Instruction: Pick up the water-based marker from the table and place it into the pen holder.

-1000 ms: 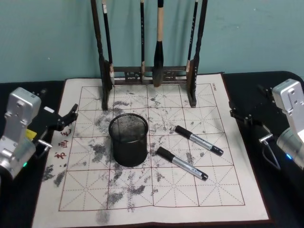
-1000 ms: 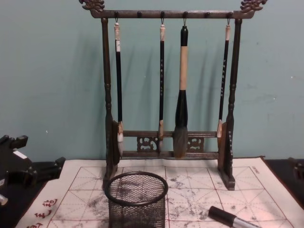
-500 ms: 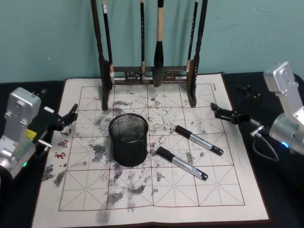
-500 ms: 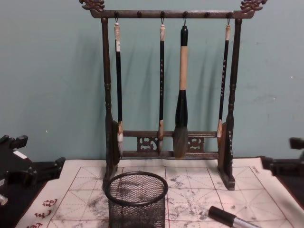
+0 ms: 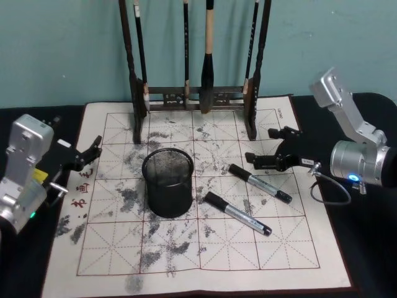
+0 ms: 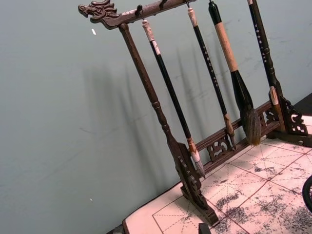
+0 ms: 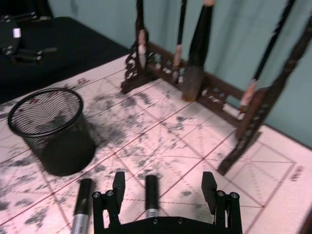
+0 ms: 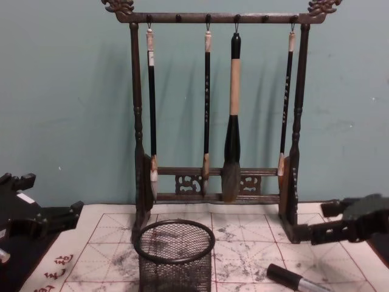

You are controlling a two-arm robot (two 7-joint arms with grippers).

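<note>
1. The right gripper hangs just above the mat, over the cap end of the far marker. Its fingers are spread wide and hold nothing. Its silver arm slants in from the right.
2. The left gripper is parked at the mat's left border, fingers apart and empty.
3. Both pens lie flat on the mat to the right of the pen holder. The near marker lies closer to the holder, apart from it. The holder stands upright in front of the brush rack.
4. Red characters run down the mat's left margin, but I cannot read them. The print on the marker barrels is too small to make out.
5. The right wrist view puts the far marker's black cap between the gripper's fingers, untouched. The chest view shows the gripper level with the rack's foot. The left wrist view gives a dragon-head carving on the rack's top bar.
</note>
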